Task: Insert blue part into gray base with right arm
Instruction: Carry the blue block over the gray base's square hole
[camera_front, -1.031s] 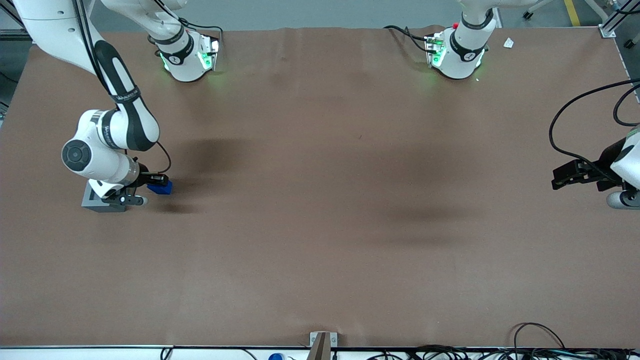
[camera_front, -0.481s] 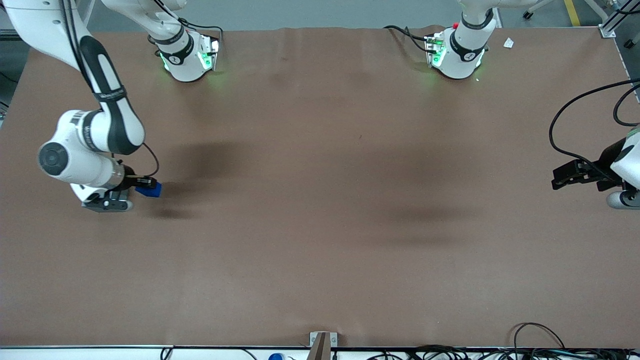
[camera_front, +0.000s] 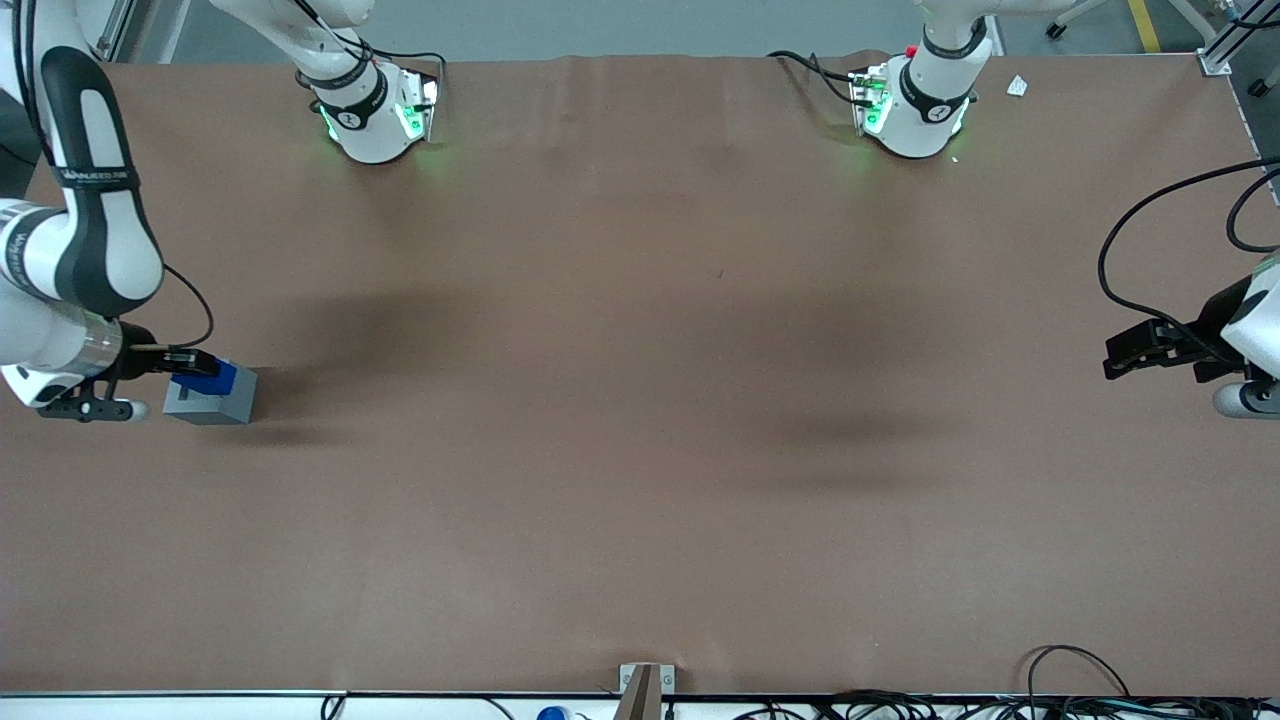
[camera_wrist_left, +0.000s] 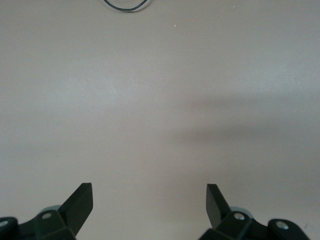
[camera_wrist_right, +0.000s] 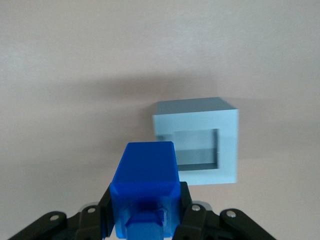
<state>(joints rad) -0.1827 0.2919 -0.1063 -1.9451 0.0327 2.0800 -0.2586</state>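
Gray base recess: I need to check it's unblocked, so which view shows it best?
Right wrist view: the gray base shows its square recess empty, the gripper holding the blue part. Front view shows it partly hidden; left wrist view, nothing.

The pincer (camera_front: 185, 362) holds the blue part (camera_front: 211, 376) above the gray base (camera_front: 225, 405).

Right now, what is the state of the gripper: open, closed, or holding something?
Gripper: shut on the blue part, held above the gray base, not yet in its recess.

Glossy blue part (camera_wrist_right: 145, 186), matt gray base (camera_wrist_right: 197, 145)
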